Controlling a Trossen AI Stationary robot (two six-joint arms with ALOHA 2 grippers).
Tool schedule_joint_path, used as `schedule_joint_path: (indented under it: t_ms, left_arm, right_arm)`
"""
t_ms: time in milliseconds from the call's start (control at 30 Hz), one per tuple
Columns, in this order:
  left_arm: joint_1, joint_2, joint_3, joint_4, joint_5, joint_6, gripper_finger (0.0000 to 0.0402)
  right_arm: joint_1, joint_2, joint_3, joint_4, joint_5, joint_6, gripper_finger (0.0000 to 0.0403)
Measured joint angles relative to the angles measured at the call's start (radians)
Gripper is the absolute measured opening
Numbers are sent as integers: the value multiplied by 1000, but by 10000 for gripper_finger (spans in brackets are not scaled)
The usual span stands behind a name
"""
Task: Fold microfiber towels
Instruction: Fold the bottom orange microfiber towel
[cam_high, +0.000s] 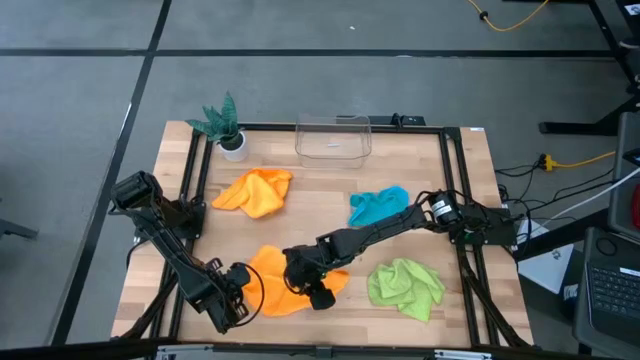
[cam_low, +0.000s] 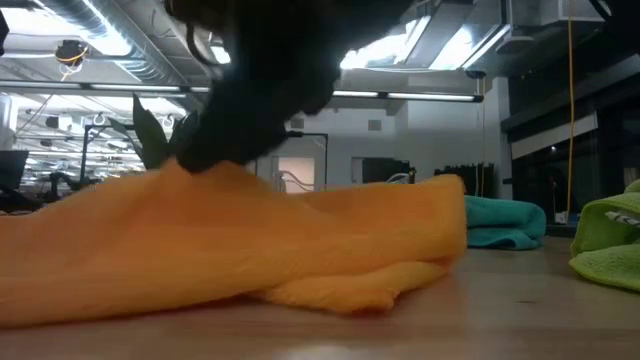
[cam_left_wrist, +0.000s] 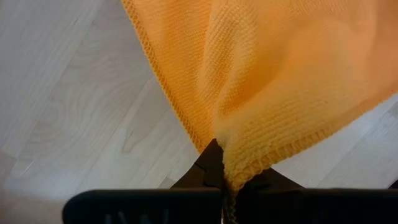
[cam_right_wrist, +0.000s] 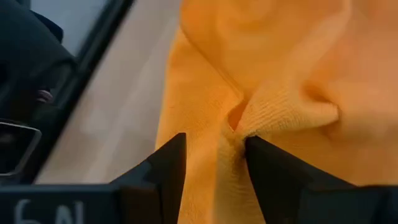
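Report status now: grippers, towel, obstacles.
Left gripper shut on near orange towel edge. Right gripper astride a fold of it, not gripping. Nothing blocking.

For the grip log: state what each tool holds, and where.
Left tool: shut on the near orange towel, pinching its hemmed edge. Right tool: fingers straddle a fold of the same towel; they do not grip it.
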Motion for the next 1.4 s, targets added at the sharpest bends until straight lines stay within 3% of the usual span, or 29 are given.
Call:
schedule_joint_path:
  t_ms: [1000,1100,1233,1400]
  left_arm:
    - [0,0,0,0,-7,0,0]
    - [0,0,0,0,-7,0,0]
    - [0,0,0,0,-7,0,0]
    - [0,0,0,0,-7,0,0]
  right_arm:
    - [175,2,53,-28,-40,97,170]
    - [174,2,79,-56,41,77,170]
    - [153,2,87,-88,240,103,170]
    - [104,5,86,-208,262,172,170]
